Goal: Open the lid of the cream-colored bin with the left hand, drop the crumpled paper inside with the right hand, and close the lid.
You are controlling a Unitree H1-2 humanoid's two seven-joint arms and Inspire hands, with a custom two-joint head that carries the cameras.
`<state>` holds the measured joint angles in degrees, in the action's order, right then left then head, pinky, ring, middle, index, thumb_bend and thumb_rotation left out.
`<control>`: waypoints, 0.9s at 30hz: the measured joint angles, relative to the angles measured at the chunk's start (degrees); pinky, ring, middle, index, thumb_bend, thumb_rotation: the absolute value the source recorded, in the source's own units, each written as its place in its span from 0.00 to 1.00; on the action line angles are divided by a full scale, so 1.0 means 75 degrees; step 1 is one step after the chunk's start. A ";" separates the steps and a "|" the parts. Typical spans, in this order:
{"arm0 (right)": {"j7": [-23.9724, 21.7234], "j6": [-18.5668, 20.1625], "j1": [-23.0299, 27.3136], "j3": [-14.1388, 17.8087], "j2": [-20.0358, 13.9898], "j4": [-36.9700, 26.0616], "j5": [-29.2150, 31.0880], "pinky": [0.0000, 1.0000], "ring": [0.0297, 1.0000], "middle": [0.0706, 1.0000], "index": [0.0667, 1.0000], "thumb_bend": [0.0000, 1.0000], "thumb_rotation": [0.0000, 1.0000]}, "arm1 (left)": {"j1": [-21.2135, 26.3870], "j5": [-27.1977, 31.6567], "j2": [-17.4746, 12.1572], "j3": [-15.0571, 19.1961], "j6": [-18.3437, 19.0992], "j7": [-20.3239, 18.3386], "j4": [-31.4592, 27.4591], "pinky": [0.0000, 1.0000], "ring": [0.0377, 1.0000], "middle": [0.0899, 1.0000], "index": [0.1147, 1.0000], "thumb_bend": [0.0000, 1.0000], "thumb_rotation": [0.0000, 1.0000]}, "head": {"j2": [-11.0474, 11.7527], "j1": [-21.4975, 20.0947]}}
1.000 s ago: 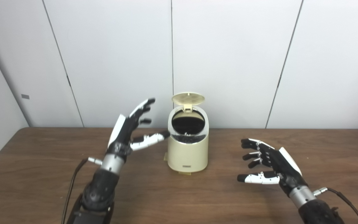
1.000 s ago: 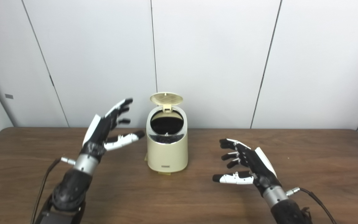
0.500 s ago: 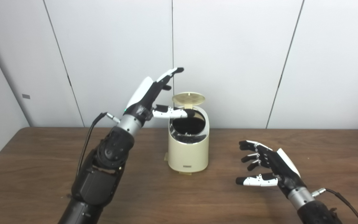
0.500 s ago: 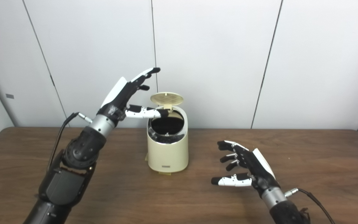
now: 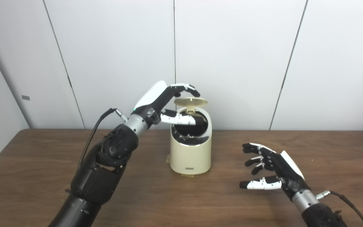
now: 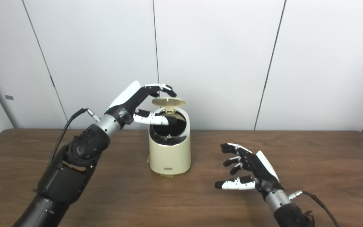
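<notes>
With the lid up and both hands empty, only closing remains: the spread left hand brackets it, while the loosely spread right hand waits over the table to the right of the bin.

Brown table (wood-grained), white wall

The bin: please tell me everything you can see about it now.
The bin is small, cream, rounded, apparently plastic, with a shiny rim around a dark opening. It stands upright on the table near the wall. Its round lid is raised on a rear hinge. The left hand reaches over it, fingers above the lid, thumb across the opening; contact is unclear. A small label sits low in front.
</notes>
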<state>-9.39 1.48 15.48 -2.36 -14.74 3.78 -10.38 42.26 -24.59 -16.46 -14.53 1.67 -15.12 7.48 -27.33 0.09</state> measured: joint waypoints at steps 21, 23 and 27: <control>-0.0016 0.0011 0.0023 0.0003 0.0003 -0.0004 0.0058 0.47 0.62 0.77 0.77 0.82 0.13 | -0.0076 -0.2336 -0.0582 -0.0611 -0.0150 -0.0452 -0.1066 1.00 0.92 0.70 0.62 1.00 0.58 | -0.0117 -0.0035; -0.0016 0.0016 0.0023 0.0008 0.0005 -0.0004 0.0086 0.46 0.62 0.77 0.77 0.81 0.12 | -0.0093 -0.2445 -0.0602 -0.0632 -0.0158 -0.0500 -0.1076 1.00 0.91 0.70 0.62 1.00 0.58 | -0.0117 -0.0035; -0.0016 0.0016 0.0023 0.0007 0.0004 -0.0004 0.0115 0.46 0.62 0.78 0.78 0.81 0.13 | -0.0202 -0.2514 -0.0620 -0.0659 -0.0322 -0.0502 -0.1077 1.00 0.90 0.69 0.62 1.00 0.60 | -0.0164 -0.0035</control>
<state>-9.50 1.60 15.65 -2.31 -14.71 3.75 -9.52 40.74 -43.44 -21.11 -19.47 -0.75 -18.89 -0.60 -28.56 -0.18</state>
